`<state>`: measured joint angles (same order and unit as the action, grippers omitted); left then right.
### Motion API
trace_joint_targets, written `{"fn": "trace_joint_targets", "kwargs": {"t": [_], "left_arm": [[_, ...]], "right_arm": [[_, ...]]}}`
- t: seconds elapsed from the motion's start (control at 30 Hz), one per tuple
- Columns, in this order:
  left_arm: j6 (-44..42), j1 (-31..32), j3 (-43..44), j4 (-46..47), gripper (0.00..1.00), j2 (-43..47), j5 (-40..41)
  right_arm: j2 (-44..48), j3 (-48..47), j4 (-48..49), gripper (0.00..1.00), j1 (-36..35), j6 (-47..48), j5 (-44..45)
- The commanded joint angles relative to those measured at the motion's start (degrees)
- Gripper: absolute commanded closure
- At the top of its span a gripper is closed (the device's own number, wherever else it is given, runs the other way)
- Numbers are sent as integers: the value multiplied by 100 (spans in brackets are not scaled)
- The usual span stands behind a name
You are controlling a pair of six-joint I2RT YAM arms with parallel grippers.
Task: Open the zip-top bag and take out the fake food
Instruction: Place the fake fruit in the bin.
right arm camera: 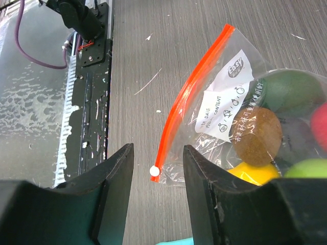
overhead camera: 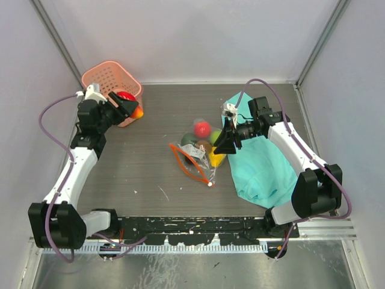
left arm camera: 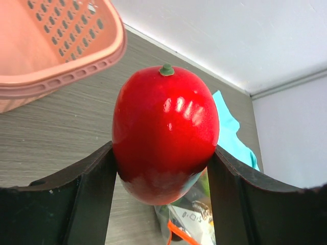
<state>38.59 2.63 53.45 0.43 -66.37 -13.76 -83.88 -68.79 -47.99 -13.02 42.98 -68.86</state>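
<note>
- Between the black fingers (left arm camera: 87, 194) of our left gripper (left arm camera: 161, 158) we held a glossy red fruit (left arm camera: 164, 127), with its small green stem nub upward; the gripper was clamped on its two sides.
- Just beside this fruit was the rim of the pink basket (left arm camera: 61, 76), which stood at the far left corner of the desk (overhead camera: 144, 174).
- Our right gripper (right arm camera: 157, 150) hung with its fingers apart and nothing between them, above the right side of the zip-top bag (overhead camera: 195, 159).
- That bag lay on the desk near the middle, well apart from the basket. We saw its red-orange zip strip (right arm camera: 191, 89) running from the slider along one edge, and a white label (right arm camera: 225, 102) next to it.
- Through the clear plastic we saw the fake food (right arm camera: 260, 135): dark green, brown, yellow, light green and red pieces, pressed close together.
- Beside the bag, on its right, the teal cloth (overhead camera: 264, 168) lay crumpled under our right arm.
</note>
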Motion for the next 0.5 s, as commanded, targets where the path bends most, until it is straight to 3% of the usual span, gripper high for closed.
{"fn": "trace_joint_targets", "kwargs": {"t": [0.0, 0.2, 0.47], "left_arm": [[413, -298, 426, 485, 100, -278, -34], [682, -511, 955, 150, 100, -897, 154], [896, -576, 2142, -1103, 100, -1663, 1283]], "right_arm": [[179, -104, 17, 51, 18, 88, -92], [171, -107, 15, 51, 18, 88, -55], [152, -107, 17, 51, 16, 79, -24]]}}
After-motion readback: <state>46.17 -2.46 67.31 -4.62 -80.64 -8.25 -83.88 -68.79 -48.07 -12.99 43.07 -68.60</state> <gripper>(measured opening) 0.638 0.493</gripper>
